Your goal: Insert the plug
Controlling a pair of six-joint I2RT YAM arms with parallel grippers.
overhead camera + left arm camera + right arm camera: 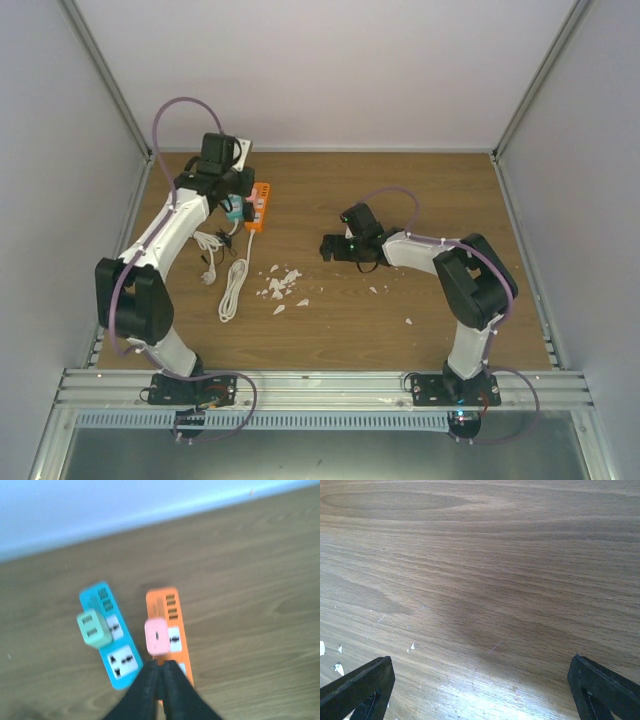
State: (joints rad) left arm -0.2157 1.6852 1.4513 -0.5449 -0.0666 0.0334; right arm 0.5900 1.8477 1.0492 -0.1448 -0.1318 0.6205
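Note:
An orange power strip (172, 611) lies on the wood table with a pink plug (157, 636) standing in one of its sockets. Beside it on the left lies a blue power strip (117, 660) with a green plug (94, 628) in it. My left gripper (160, 664) is shut, its tips just below the pink plug over the orange strip (259, 207); nothing shows between the fingers. My right gripper (480, 665) is open and empty above bare wood, at mid-table in the top view (328, 247).
A coiled white cable (234, 285) lies near the left arm. White chips (281, 284) are scattered mid-table and show at the left of the right wrist view (413, 645). Enclosure walls stand on three sides.

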